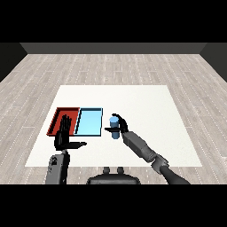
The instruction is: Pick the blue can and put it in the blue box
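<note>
Blue can (115,127) stands upright, right hand (121,124) curled round it.

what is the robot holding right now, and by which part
The right robot hand is curled round the side of the upright blue can. The left robot hand is open and holds nothing.

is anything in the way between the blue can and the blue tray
Nothing visible is. The right hand is curled round the blue can, just right of the light blue tray, with only bare white table between them. The left hand is open in front of the red tray, off that path.
</note>
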